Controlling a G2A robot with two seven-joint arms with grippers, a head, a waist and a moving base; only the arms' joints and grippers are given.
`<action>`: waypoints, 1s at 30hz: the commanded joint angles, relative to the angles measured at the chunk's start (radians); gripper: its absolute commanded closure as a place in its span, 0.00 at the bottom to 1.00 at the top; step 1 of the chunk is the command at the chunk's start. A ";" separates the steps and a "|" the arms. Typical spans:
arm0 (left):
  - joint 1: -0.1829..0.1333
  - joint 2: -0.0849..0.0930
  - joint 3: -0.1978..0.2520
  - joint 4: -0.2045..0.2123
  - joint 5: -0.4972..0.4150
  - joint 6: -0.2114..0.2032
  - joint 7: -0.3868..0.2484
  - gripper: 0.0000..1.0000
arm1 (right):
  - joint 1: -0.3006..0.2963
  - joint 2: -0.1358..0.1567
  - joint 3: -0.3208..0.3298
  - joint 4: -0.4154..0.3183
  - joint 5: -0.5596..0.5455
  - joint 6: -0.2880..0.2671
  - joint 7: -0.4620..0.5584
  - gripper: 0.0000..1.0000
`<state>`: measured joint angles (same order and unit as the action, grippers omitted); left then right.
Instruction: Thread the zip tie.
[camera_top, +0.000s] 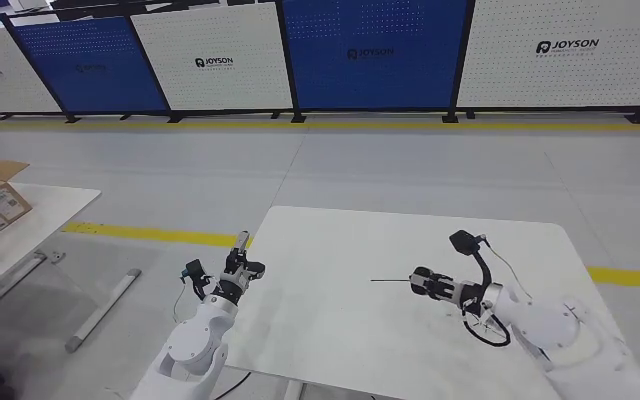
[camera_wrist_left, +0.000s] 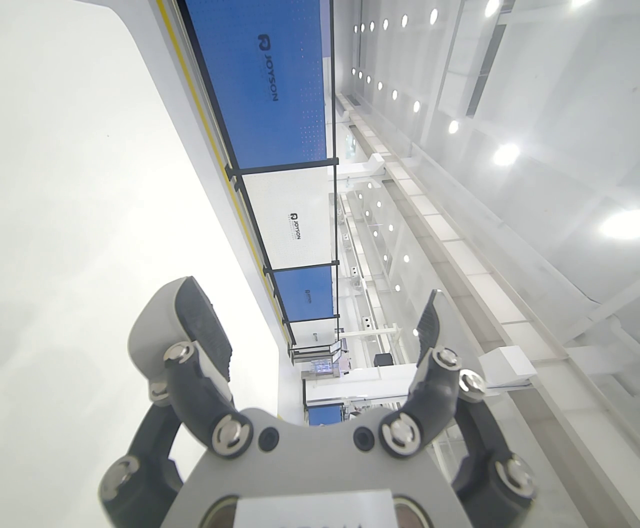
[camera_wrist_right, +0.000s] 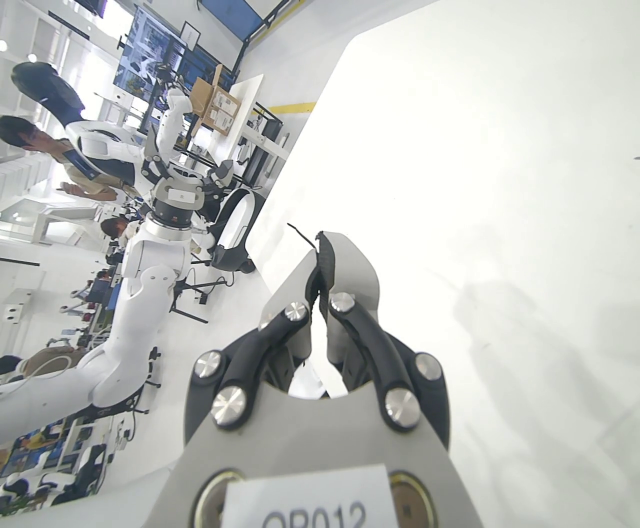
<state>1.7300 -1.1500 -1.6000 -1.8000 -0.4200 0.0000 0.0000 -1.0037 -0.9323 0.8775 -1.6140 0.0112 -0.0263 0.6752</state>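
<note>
A thin black zip tie (camera_top: 390, 281) sticks out level over the white table (camera_top: 330, 300), pointing toward the left arm. My right gripper (camera_top: 416, 281) is shut on its near end at the table's right half. In the right wrist view the pads (camera_wrist_right: 324, 270) press together and a short black tip of the zip tie (camera_wrist_right: 301, 234) pokes out past them. My left gripper (camera_top: 240, 250) is at the table's left edge, pointing about level, well apart from the tie. Its fingers (camera_wrist_left: 202, 320) stand wide open with nothing between them.
The table's left edge (camera_top: 250, 300) runs beside the left arm, with bare floor beyond it. A second white table with a cardboard box (camera_top: 10, 200) stands far left. Blue and white panel walls (camera_top: 370, 50) line the back.
</note>
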 joint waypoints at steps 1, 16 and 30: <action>0.000 0.000 0.000 0.000 0.000 0.000 0.000 0.00 | -0.012 -0.002 0.010 -0.011 -0.011 -0.040 -0.053 1.00; 0.000 0.000 0.000 0.000 0.000 0.000 0.000 0.00 | 0.002 -0.008 0.008 0.007 -0.250 -0.154 -0.102 1.00; 0.000 0.000 0.000 0.000 0.000 0.000 0.000 0.00 | -0.003 -0.020 -0.028 -0.034 -0.635 -0.242 -0.278 1.00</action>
<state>1.7300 -1.1500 -1.6000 -1.8000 -0.4200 0.0000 0.0000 -1.0085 -0.9510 0.8530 -1.6505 -0.5790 -0.2388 0.4147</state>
